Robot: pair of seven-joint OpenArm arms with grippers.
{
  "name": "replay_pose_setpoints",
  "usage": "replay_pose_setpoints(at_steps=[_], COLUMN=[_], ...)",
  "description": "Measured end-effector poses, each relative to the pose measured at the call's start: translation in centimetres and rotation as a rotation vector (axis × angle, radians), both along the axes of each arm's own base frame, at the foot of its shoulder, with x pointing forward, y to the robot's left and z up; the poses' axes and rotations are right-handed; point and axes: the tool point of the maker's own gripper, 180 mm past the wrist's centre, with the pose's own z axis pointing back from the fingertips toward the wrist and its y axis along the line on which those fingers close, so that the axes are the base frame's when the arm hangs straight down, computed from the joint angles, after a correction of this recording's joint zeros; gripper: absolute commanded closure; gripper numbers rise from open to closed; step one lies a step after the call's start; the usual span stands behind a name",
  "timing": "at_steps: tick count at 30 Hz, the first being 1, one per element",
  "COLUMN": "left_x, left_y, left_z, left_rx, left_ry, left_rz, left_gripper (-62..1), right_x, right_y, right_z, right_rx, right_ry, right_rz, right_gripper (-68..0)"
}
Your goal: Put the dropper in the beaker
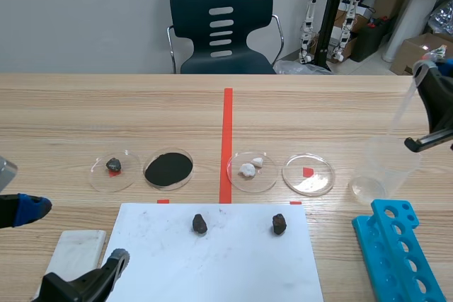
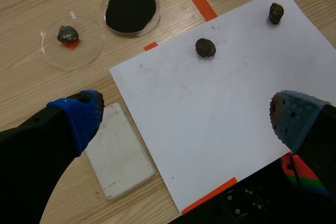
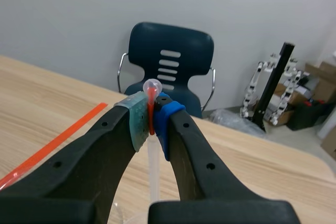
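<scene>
Over on the right side of the counter (image 1: 85,111), the right tool (image 3: 151,121) is clenched on the dropper (image 3: 153,85). It's pinched just under the bulb, with the stem hanging down and a bit slanted. The clear beaker (image 1: 381,169) stands right below it, next to the blue rack (image 1: 400,249).

So I'd say the pickup and the carry are basically done. The tip looks like it's at or just above the beaker's mouth, but honestly I can't tell whether it's dipped inside yet, since both are see-through. What's left, I reckon: lower it a bit more, let go so it leans against the wall, then back off.

The left tool (image 2: 184,111) is released, its fingers spread wide over the white sheet (image 2: 220,108) and gripping nothing. It's well away from the action.
</scene>
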Motion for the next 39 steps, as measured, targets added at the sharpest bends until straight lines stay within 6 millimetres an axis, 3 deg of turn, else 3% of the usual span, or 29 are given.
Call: replay_pose_setpoints(at_steps=[7, 19, 39], left_x=[0.0, 0.0, 0.0], left_y=[0.0, 0.0, 0.0], left_z=[0.0, 0.0, 0.0], left_rx=[0.000, 0.000, 0.000], left_ry=[0.000, 0.000, 0.000], left_rz=[0.000, 0.000, 0.000], left_gripper=[-62.3, -62.3, -62.3], right_x=[1.1, 1.3, 1.5], right_y=[-0.7, -1.4, -0.7], right_z=[-3.5, -6.8, -9.0], right_rx=[0.026, -0.017, -0.066], right_ry=[0.095, 0.210, 0.318], right_rz=[-0.018, -0.038, -0.024], right_gripper=[-1.3, -1.3, -2.0])
